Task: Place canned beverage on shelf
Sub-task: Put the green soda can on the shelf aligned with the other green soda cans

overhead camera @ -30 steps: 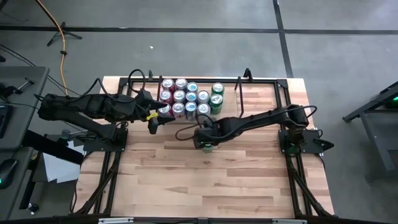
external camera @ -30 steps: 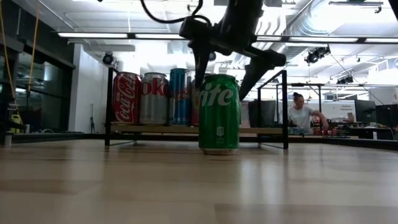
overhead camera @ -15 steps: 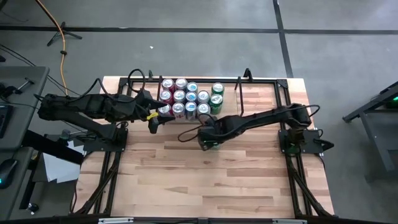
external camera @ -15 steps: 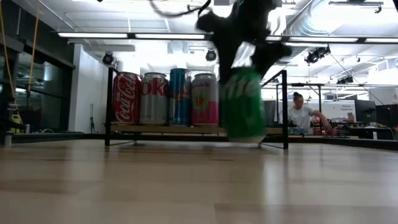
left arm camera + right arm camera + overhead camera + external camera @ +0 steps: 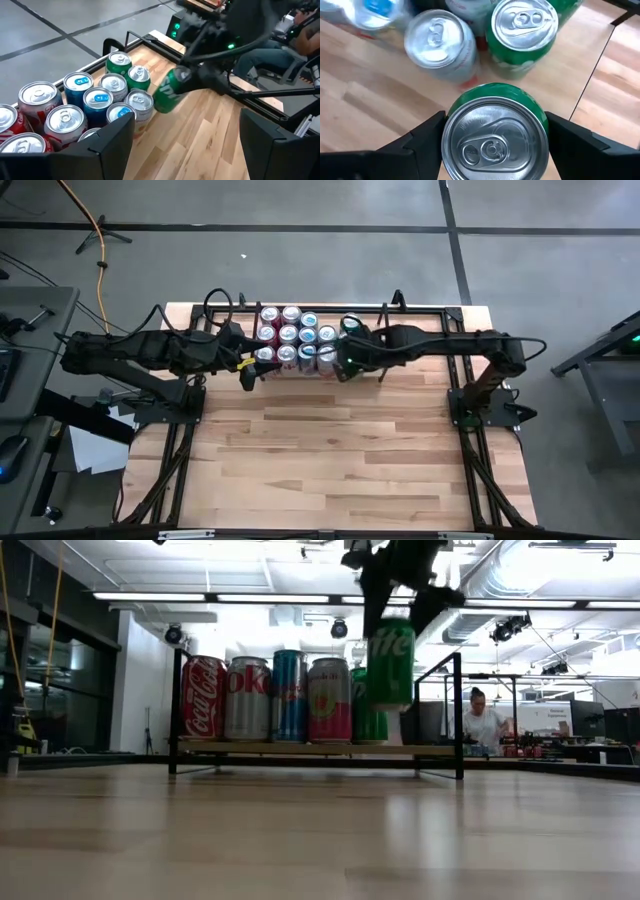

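Right gripper (image 5: 402, 590) clamped on green can (image 5: 390, 664), fingers on either side of its top; can held clear of the table (image 5: 320, 840), tilted, just above the shelf's (image 5: 300, 749) front right edge. Behind it, more cans (image 5: 270, 697) stand on the shelf. Left gripper (image 5: 248, 376) waits, fingers apart and holding nothing, at the shelf's left end.

1 shelf (image 5: 300, 749) holds what looks like 13 cans (image 5: 288, 333), 2 of them green (image 5: 118, 62); 1 more green can (image 5: 390, 665) hangs in the air, making 3 green and 14 cans in all. 2 arms, left (image 5: 150, 352) and right (image 5: 450, 342), 1 desk (image 5: 330, 450), 1 person (image 5: 483, 720) behind
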Controlling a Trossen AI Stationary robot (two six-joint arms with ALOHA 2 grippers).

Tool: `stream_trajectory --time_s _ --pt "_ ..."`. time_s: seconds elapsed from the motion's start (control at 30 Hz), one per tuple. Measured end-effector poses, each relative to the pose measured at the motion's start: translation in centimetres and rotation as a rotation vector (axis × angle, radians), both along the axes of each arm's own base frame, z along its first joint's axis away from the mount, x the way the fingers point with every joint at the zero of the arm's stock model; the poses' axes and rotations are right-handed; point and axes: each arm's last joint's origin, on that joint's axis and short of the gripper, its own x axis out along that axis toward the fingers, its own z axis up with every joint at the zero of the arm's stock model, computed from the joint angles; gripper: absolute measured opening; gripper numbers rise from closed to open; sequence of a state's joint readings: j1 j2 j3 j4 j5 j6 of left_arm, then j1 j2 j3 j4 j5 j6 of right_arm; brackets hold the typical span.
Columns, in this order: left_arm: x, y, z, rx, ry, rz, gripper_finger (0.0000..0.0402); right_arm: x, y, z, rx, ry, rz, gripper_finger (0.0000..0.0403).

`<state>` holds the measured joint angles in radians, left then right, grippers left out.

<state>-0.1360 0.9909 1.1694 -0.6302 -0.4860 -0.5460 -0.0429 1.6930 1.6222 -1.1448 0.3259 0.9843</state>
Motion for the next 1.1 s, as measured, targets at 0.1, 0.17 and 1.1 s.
stream_trajectory --time_s 0.1,0.17,1.1 --pt "0.0 0.0 0.0 -0.003 -0.001 0.001 0.0259 0.8 -1.2 -1.1 -0.006 0.036 0.007 0.0278" --pt "0.0 0.0 0.0 -0.008 -0.003 0.003 0.0259 1.5 -1.8 -1.7 0.004 0.025 0.023 0.0278" --pt "0.0 0.0 0.0 -0.026 -0.008 0.006 0.0259 2.9 -4.4 -4.3 0.036 0.077 -0.007 0.029"
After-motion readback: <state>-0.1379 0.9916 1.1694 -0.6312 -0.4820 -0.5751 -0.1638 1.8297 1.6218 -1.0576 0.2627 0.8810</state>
